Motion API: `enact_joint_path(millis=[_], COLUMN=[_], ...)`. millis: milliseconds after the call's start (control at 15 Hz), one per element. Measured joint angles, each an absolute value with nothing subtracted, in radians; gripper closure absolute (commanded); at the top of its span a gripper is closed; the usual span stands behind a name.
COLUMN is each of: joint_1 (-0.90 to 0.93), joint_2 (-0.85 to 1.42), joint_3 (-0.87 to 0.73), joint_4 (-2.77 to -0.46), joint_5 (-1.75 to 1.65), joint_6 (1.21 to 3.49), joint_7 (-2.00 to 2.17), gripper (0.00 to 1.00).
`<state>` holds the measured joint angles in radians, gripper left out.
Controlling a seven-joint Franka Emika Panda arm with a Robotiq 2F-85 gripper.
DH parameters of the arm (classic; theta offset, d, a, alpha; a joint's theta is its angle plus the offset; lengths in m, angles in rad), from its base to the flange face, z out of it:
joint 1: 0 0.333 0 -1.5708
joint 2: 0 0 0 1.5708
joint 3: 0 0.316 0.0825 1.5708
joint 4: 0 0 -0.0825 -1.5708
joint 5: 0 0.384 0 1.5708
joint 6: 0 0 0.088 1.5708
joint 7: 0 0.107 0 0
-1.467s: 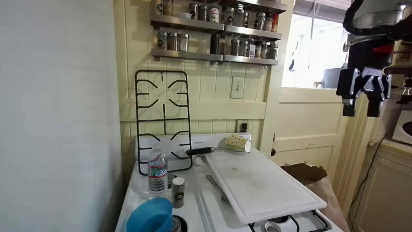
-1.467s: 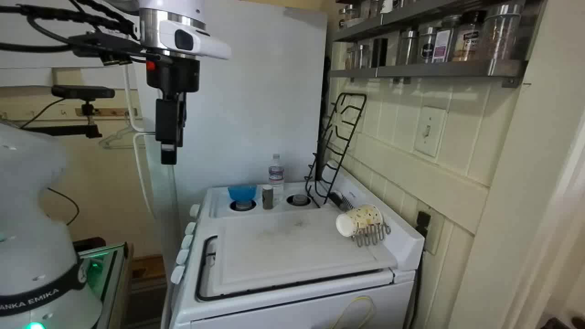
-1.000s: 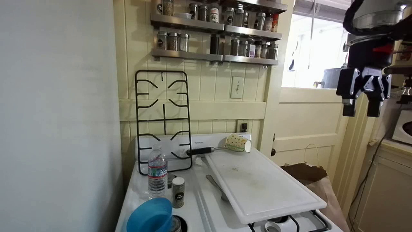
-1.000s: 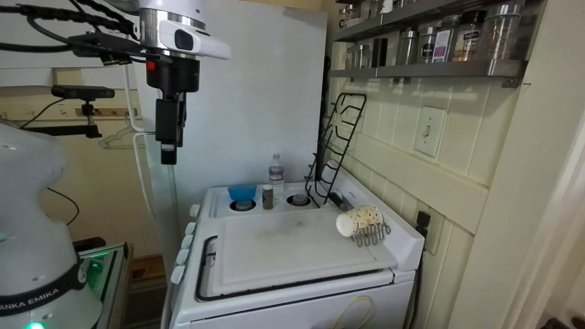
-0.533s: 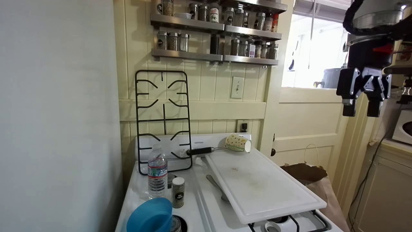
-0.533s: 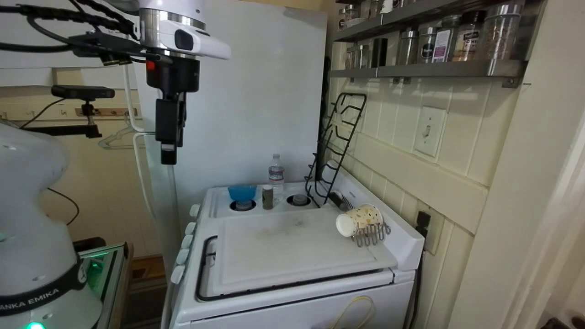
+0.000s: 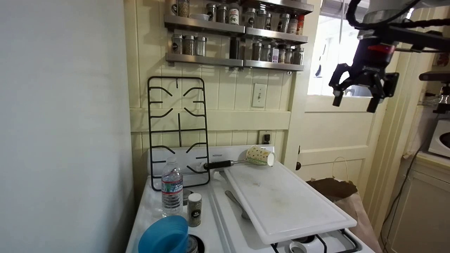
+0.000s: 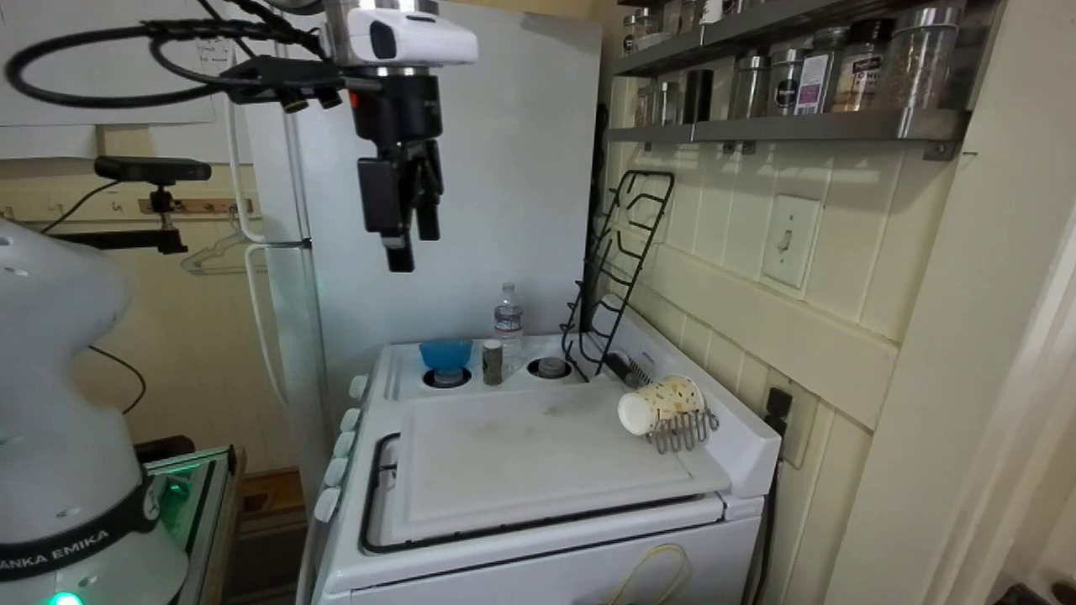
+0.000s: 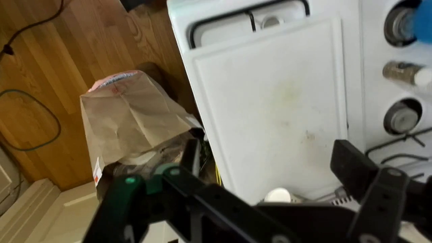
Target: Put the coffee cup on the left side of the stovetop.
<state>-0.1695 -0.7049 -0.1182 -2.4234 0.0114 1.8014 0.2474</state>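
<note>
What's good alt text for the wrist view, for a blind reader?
From above, past the open gripper, a white board covers much of the stovetop; the coffee cup peeks from behind the gripper at the bottom. A spice jar, two burners and part of a blue bowl are at right, a brown paper bag and wooden floor at left.

In an exterior view, we face the back wall (image 7: 232, 121) nearly head-on from in front of the stovetop (image 7: 240, 232), slightly above it and so near that the lower edge crops it. In an exterior view, we stand farther off and look across the stovetop to the fridge (image 8: 504, 185), back wall on our right, robot arm (image 8: 59, 386) on our left. In the wrist view, we look steeply down on the white board (image 9: 249, 94) and wooden floor (image 9: 67, 57), the gripper (image 9: 266, 150) close at the bottom edge. Both exterior views share stovetop, back wall and spice shelves (image 7: 204, 60); all three share the white board.
</note>
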Motion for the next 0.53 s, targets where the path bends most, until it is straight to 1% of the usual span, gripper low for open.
enact_joint_path(millis=[200, 533], joint_1=[-0.201, -0.272], joint_2=[-0.572, -0.375], joint_3=[-0.085, -0.045], joint_4=[-2.346, -2.247], joint_5=[0.012, -0.093], joint_6=[1.928, 2.001], joint_7=[0.381, 0.561], gripper=[0.0, 0.0])
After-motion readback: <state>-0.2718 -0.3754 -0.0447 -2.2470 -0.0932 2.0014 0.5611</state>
